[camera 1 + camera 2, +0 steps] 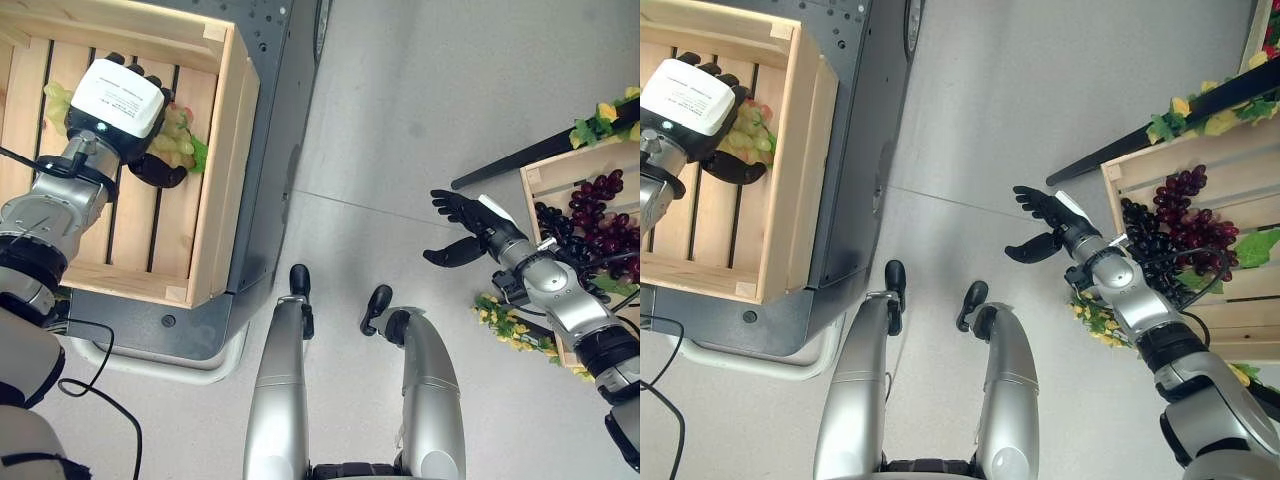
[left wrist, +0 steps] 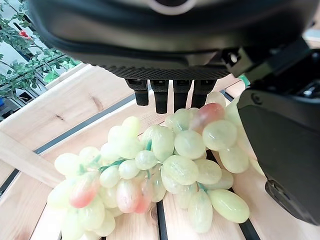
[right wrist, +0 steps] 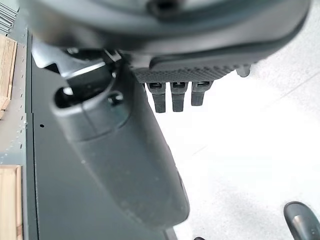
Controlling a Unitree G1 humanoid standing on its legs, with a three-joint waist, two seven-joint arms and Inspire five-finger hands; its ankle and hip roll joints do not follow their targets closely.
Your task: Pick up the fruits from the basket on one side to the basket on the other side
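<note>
Left hand [image 1: 118, 100] hovers loose-fingered over green grapes [image 2: 160, 175] in the wooden crate [image 1: 225, 150]; right hand [image 1: 462, 232] hangs spread above floor.

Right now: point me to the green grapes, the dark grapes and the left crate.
green grapes [image 2: 165, 165], left wrist view, middle of the bunch
dark grapes [image 1: 1160, 235], right eye view, centre of the cluster
left crate [image 1: 225, 170], left eye view, right side wall

A smooth pale grey floor [image 1: 420, 120] is seen, crossed by a thin seam, with a dark grey platform [image 1: 268, 150] set upon it.
</note>
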